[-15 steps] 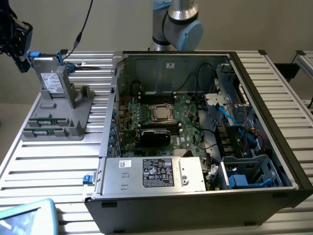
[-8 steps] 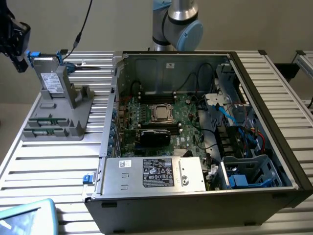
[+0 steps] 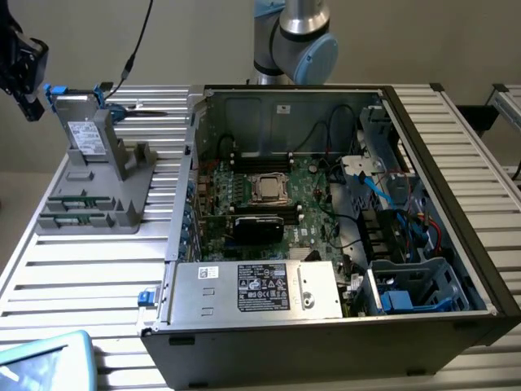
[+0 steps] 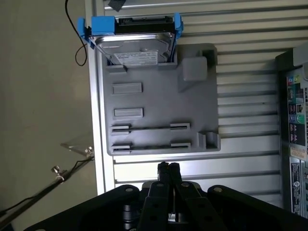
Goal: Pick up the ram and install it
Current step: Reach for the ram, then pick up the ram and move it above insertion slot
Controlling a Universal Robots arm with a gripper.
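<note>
Two thin green ram sticks [image 3: 77, 199] stand on edge in the slots of a grey holder [image 3: 122, 204] on the slatted table, at the exterior view's left. In the wrist view a ram stick [image 4: 149, 128] shows as a thin dark line between pale slot ends of the holder [image 4: 159, 96]. My gripper [image 4: 167, 167] is shut with nothing between its fingers. It hangs high over the table slats, just off the holder's edge closest to the ram slots. In the exterior view the gripper [image 3: 31, 104] is up at the far left, above and beyond the holder.
A grey drive with blue tabs [image 4: 132, 41] stands upright at the holder's far end. The open computer case [image 3: 440, 326] fills the middle and right, with the motherboard's CPU socket [image 3: 266, 189], black memory slots [image 3: 260, 218] beside it and a power supply [image 3: 256, 289] in front.
</note>
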